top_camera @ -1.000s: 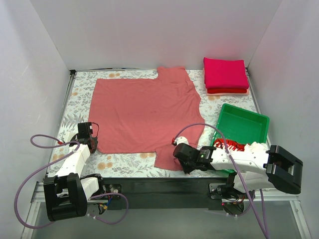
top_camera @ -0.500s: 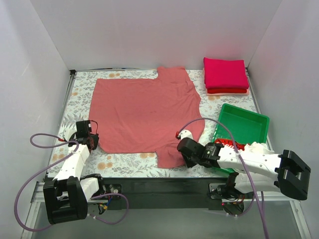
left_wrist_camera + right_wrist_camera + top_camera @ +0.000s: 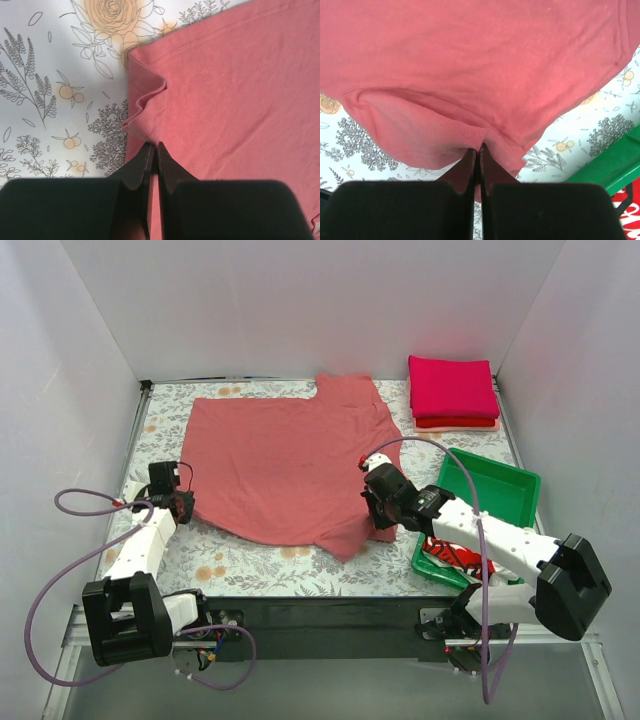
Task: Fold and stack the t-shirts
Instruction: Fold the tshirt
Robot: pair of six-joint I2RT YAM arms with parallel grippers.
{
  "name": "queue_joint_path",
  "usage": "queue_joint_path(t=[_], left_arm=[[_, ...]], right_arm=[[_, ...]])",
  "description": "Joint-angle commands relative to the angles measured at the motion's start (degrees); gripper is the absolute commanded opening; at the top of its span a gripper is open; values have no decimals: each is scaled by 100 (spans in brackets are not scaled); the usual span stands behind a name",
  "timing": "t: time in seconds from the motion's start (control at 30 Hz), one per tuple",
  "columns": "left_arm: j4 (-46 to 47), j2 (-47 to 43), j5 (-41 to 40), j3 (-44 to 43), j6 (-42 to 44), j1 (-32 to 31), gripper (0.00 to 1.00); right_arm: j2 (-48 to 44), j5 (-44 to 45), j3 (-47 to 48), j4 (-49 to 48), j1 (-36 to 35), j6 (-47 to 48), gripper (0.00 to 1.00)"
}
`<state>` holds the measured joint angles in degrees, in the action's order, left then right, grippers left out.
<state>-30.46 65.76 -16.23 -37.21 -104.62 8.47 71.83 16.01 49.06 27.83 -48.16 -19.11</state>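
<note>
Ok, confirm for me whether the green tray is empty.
No: in the top view the green tray holds a red t-shirt with white lettering bunched at its near end.

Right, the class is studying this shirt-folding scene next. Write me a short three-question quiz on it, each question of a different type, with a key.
1. True or false: the left gripper is shut on the edge of the salmon shirt.
2. Multiple choice: the folded shirts are stacked (A) at the table's far right corner, (B) at its far left corner, (C) inside the green tray.
3. Short answer: what is the right gripper pinching?

Key: 1 true; 2 A; 3 the salmon shirt.
</note>
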Motion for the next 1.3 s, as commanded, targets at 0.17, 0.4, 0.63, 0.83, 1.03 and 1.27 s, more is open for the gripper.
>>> queue_joint_path(t=[0.17, 0.4, 0.63, 0.83, 1.03, 1.27], left_arm=[[-4, 499, -170, -682, 38, 14, 0], [57, 1062, -135, -1130, 134, 14, 0], [172, 1466, -197, -1473, 170, 23, 0], [207, 1957, -188, -1789, 231, 14, 0], [207, 2310, -310, -2079, 258, 14, 0], [224, 2749, -442, -2396, 275, 14, 0]], right_arm=[[410, -423, 832, -173, 527, 628, 1], [647, -704, 1272, -164, 984, 883, 1], [1043, -994, 1711, -138, 1370, 1138, 1], [1456, -1354, 2072, -120, 1661, 1357, 1], [1948, -1557, 2529, -68, 1880, 1542, 1], [2624, -1829, 3065, 29, 2135, 1656, 1]])
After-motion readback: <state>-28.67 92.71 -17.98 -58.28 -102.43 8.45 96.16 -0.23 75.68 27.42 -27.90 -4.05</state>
